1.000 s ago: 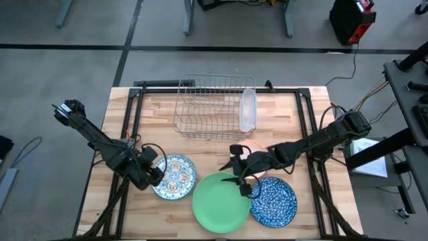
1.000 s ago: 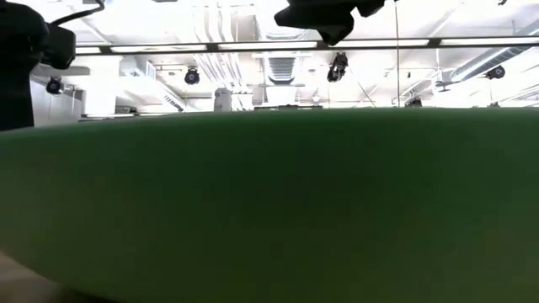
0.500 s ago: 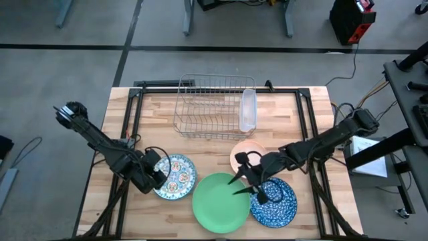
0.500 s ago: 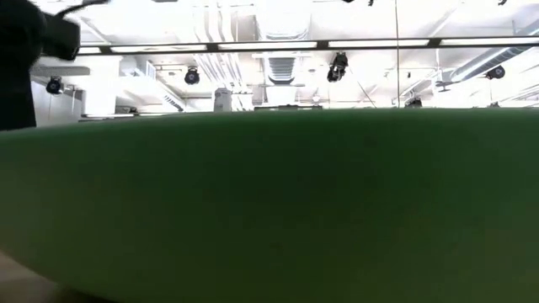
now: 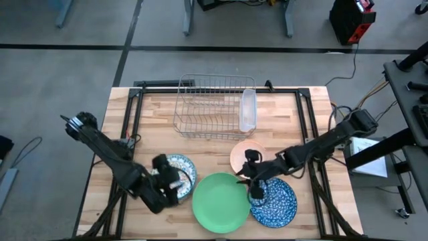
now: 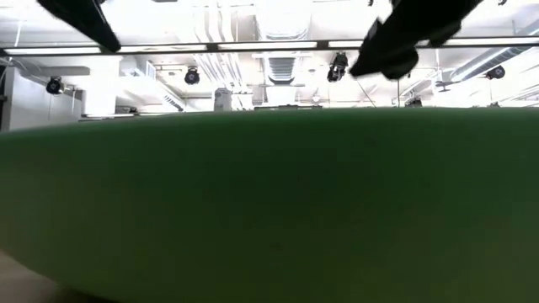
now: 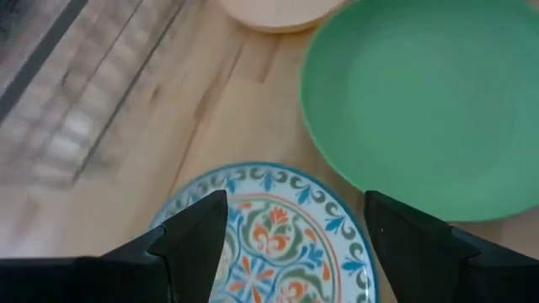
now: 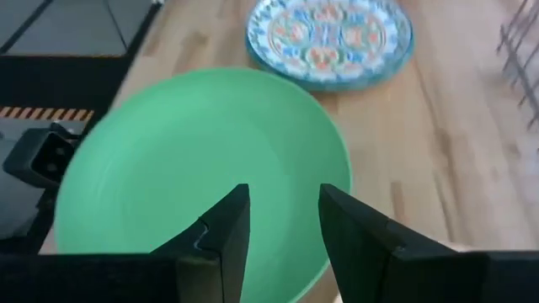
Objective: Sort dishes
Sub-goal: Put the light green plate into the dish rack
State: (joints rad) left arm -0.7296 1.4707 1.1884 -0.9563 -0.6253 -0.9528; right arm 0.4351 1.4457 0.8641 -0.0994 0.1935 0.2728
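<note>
Four dishes lie flat on the wooden table. The white floral-patterned plate is near left, the plain green plate near centre, the blue speckled plate near right, and the peach-pink bowl behind them. My left gripper stands open over the floral plate's near part. My right gripper stands open above the green plate's right rim, beside the blue plate. Whether either touches a plate cannot be seen.
A silver wire rack stands at the table's far middle, with a clear plastic tray at its right end. In the low view the green plate fills about the lower two thirds of the picture. Bare wood lies at the far left and far right.
My left gripper has gone toward the table's right and near edges, from the floral plate's left rim to over its near part, and the arm has swung with it. My right gripper has gone a little toward the right edge, from the peach bowl to between the green and blue plates.
</note>
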